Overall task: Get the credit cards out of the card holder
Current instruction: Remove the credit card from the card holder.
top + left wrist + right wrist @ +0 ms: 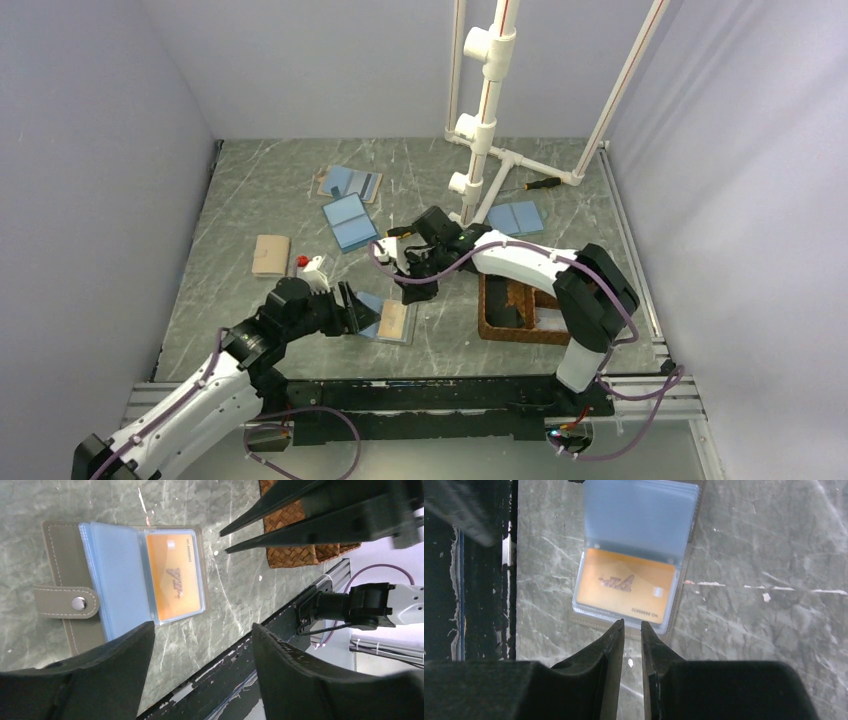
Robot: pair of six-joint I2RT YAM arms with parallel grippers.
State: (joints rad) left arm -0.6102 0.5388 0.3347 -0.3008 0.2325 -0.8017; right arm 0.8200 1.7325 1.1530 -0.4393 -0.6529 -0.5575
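Orange credit card (pixel 175 575) in clear sleeve of card holder (pixel 62 555), lying open on worktop (pixel 764 555) near front edge. Left claw (pixel 200 630) wide open, empty, just left of holder, not pinning it. Right claw (pixel 632 626) almost closed, thin gap, empty, at sleeve edge. Risk: unpinned holder slides, or tips pinch sleeve with card. Wicker tray (pixel 520 337) right; spare holders (pixel 350 222) far back.

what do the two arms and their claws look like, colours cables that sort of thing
The left arm and right arm have white shells with black joints; a thin purple cable loops along each. The left claw has two broad, dark matte fingers; the right claw has dark fingers tapering to thin tips.
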